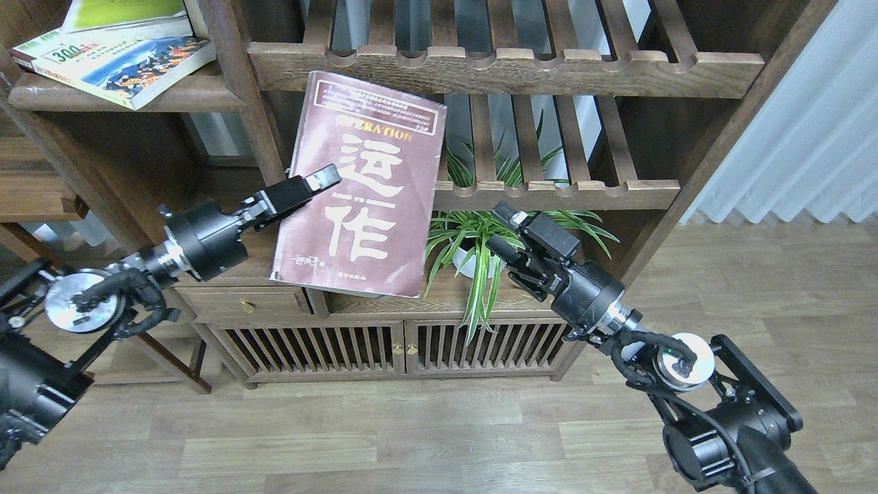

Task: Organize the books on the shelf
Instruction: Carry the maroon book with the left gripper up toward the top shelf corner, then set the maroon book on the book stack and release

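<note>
The large maroon book [374,206] with white Chinese characters hangs upright, slightly tilted, in front of the slatted shelves. My left gripper [322,182] is shut on its left edge, with one finger across the cover and the other hidden behind it. The cream "300" book [123,65] lies flat on the solid dark-brown shelf [192,96] at the upper left. The yellow-green book [127,14] lies on top of it. My right gripper [504,230] is open and empty, to the right of the maroon book, in front of the plant.
Slatted shelves with scalloped rails [507,68] span the top and middle. A spider plant in a white pot [473,247] stands on the low cabinet [384,343]. A pale curtain [809,123] hangs at the right. Wooden floor lies below.
</note>
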You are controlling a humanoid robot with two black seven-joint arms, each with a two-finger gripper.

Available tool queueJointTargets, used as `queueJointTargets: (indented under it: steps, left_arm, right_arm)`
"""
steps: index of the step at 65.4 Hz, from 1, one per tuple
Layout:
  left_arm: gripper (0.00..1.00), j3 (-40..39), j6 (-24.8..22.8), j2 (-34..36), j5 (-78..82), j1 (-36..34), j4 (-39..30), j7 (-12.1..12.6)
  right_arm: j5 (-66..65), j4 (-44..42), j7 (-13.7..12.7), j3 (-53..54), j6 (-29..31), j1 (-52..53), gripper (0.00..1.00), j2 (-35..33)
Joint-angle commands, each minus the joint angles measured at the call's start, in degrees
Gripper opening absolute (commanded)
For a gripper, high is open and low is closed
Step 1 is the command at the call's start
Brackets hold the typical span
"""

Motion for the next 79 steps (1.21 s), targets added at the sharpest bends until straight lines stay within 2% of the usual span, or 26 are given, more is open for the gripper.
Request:
queueJointTargets:
  steps: [1, 28, 46, 79]
  left_arm:
    - [0.04, -0.56, -0.01, 6.09, 0.13, 0.01, -0.59, 0.00]
    - [0.04, -4.17, -0.01, 15.06, 0.13, -2.63, -6.56, 0.00]
    - [0.04, -5.83, -0.01, 20.86, 0.13, -7.38, -6.39, 0.00]
    - [0.05, -12.52, -0.01, 30.80, -0.58, -7.38, -4.20, -0.09]
  right_arm:
    - [-0.54, -0.66, 0.00, -0.08, -0.22, -0.10, 0.91, 0.68]
    - [-1.07, -2.24, 0.00, -1.23, -0.31, -0.01, 0.93, 2.08]
    - [-1.16, -2.24, 0.00, -1.14, -0.22, -0.10, 0.93, 1.73]
    - [-1.51, -2.24, 0.00, -1.14, -0.22, -0.45, 0.94, 1.29]
